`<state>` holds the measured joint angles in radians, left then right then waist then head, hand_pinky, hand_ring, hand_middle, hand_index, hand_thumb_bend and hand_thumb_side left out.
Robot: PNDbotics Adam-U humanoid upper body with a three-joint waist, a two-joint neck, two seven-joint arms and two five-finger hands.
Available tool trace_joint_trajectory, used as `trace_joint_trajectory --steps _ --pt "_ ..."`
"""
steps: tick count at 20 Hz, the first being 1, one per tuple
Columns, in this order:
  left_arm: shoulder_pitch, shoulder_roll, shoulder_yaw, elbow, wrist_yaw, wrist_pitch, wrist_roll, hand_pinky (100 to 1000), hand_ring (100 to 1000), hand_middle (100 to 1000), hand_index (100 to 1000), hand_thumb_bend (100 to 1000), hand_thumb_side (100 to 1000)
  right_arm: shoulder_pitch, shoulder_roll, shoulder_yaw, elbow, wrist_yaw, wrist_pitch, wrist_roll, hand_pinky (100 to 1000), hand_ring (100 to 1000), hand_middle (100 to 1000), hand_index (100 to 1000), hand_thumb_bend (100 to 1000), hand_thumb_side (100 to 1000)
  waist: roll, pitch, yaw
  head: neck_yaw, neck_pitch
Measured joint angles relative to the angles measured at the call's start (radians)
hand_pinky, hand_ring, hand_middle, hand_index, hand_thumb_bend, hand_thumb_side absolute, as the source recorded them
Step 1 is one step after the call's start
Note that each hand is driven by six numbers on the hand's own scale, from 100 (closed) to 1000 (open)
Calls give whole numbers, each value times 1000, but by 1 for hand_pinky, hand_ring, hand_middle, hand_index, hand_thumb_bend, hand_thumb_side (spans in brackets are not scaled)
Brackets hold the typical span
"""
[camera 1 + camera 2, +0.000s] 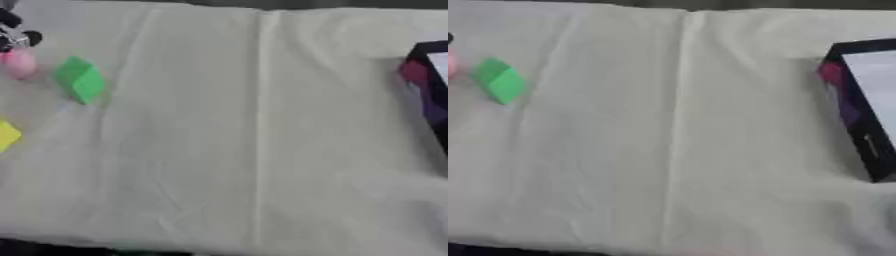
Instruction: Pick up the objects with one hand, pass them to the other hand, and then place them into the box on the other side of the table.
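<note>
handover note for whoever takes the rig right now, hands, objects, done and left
Left hand: at the far left edge, right by the pink object; whether it grips is unclear.
Right hand: not in view.
Green block and yellow object lie on the white cloth at the left.
Dark box sits at the right edge; nothing shows inside the visible part.
Left: pick, pass and box all three objects.

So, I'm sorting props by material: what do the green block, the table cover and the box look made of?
Green block: likely foam or matte plastic; flat colour, no glare, crisp faces. Table cover: pale cloth; it shows long creases and soft wrinkles. Box: probably cardboard with a dark printed outside and pale inside; thin straight walls, though the look leaves it open.
</note>
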<state>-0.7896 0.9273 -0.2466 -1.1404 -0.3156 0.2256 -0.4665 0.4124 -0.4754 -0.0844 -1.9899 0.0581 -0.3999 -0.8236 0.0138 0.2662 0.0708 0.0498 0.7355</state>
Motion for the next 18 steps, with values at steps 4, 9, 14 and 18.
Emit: trace_joint_trajectory --steps 4,9,14,18 --pt "-37 -40 6 68 -108 -40 -48 1000 877 844 876 579 621 1 0 6 0 0 1 0 672 733 722 767 721 125 0 0 0 0 0" --pt "-65 -68 16 123 -199 -67 -84 1000 844 795 837 623 671 -7 1 12 0 0 7 2 671 733 722 766 722 126 0 0 -1 0 0" --pt "-90 -97 21 163 -271 -78 -117 1000 808 753 820 638 693 -8 4 18 0 0 13 5 670 731 720 765 723 128 0 0 -8 0 0" --pt "-98 -110 21 175 -303 -87 -139 1000 804 743 830 638 707 -10 4 21 0 0 19 7 670 729 719 764 724 128 0 0 -9 1 0"
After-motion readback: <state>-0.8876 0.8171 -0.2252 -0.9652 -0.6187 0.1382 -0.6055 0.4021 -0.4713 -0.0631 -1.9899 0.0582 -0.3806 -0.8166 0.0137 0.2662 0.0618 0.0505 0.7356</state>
